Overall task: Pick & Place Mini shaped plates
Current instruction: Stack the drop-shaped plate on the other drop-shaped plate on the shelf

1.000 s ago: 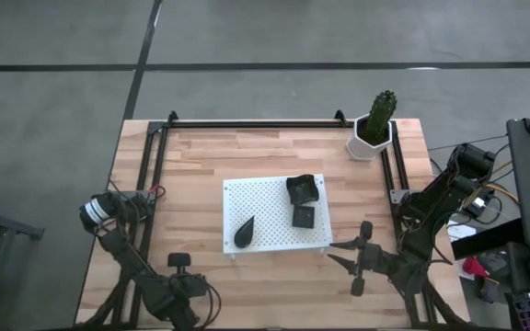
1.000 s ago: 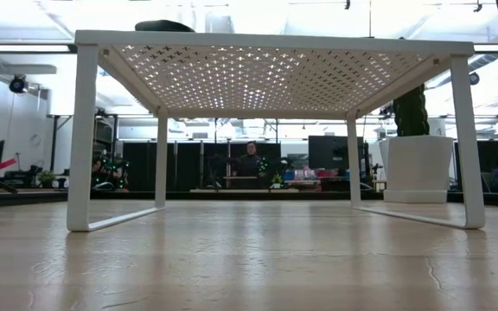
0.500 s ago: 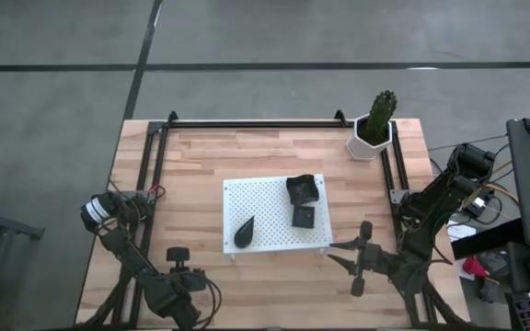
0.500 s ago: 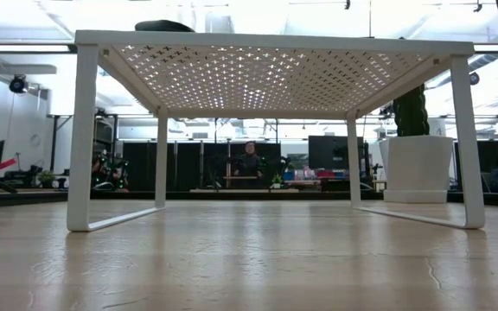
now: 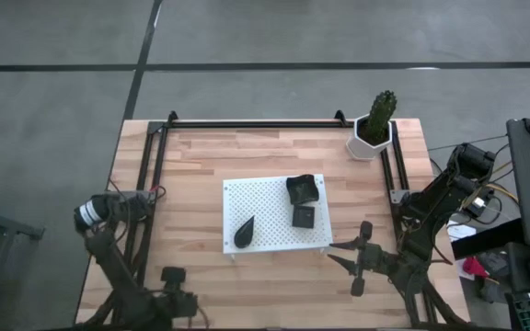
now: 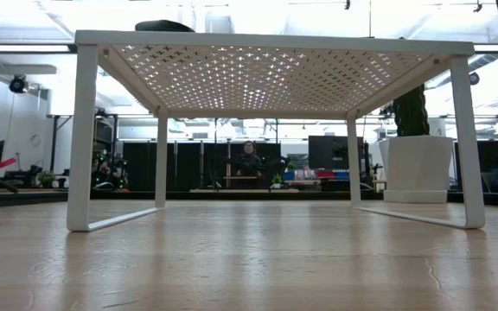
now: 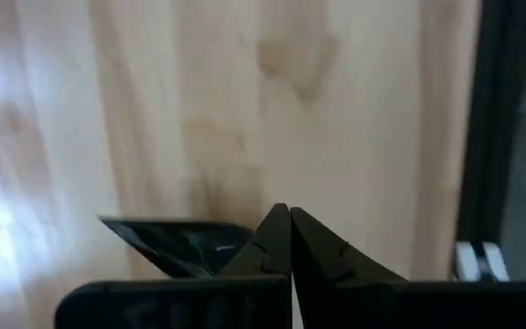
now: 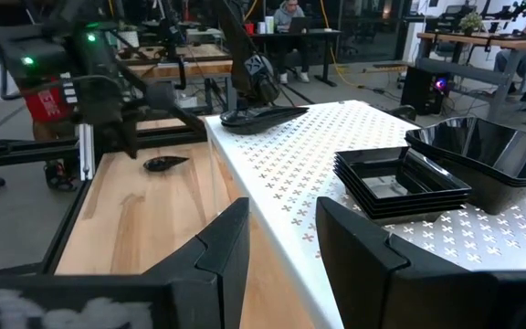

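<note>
Several mini black plates rest on the white perforated board: a teardrop one, a stack of square ones and a larger dish. The right wrist view shows the same teardrop plate, stack and dish. Another teardrop plate lies flat on the wood left of the board. My left gripper is shut near the table's near edge. That plate shows just beside its fingertips, partly hidden behind one finger. My right gripper waits open near the board's near right corner. My left gripper points down at the table with its fingers closed together. The teardrop plate's wide end lies beside one finger, not between the two. Whether that finger touches the plate I cannot tell.
A white hexagonal pot with a cactus stands at the far right corner. The board stands on thin white legs. Black rails run along the table's left, far and right sides. Bare wood lies between the board and the near edge.
My left gripper has drawn back toward the table's near edge, staying over the near left part of the table. The right arm and the plates on the board have kept still.
</note>
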Controlling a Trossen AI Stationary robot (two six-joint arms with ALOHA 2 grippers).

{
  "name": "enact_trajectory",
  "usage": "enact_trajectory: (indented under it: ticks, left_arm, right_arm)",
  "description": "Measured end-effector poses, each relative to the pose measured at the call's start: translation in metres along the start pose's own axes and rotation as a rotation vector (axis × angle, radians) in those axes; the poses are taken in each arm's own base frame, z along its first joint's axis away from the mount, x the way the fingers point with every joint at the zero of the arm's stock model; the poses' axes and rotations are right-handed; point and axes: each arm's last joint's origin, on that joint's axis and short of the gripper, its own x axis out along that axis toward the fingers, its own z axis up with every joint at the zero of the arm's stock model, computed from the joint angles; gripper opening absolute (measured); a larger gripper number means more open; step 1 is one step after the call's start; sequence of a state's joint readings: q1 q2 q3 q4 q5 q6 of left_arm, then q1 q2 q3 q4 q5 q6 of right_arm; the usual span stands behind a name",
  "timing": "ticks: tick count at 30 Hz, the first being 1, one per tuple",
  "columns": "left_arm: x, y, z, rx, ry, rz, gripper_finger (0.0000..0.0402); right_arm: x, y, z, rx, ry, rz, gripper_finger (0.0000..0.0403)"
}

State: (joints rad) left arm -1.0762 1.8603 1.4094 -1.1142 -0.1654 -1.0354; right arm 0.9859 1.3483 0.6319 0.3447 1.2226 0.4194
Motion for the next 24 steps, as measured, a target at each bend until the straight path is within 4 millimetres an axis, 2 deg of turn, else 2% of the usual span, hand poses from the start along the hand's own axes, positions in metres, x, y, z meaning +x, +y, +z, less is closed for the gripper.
enact_trajectory:
  ticks: [5, 10, 16, 20, 24]
  left_arm:
    - [-0.004, -0.019, -0.021, -0.077, -0.016, -0.076, 0.0000]
    - [-0.003, -0.025, -0.032, -0.114, -0.051, -0.065, 0.0014]
    - [0.012, -0.019, -0.044, -0.063, -0.017, -0.007, 0.0078]
    - [0.023, -0.014, -0.048, -0.060, 0.002, 0.022, 0.0125]
    - [0.026, -0.011, -0.048, -0.063, 0.003, 0.033, 0.0147]
  right_arm:
    - [0.000, 0.000, 0.000, 0.000, 0.000, 0.000, 0.0123]
    - [0.000, 0.000, 0.000, 0.000, 0.000, 0.000, 0.0123]
    - [0.000, 0.000, 0.000, 0.000, 0.005, 0.012, 0.0123]
    - [0.000, 0.004, -0.002, -0.011, 0.066, 0.148, 0.0123]
    - [0.000, 0.005, -0.004, -0.011, 0.078, 0.167, 0.0123]
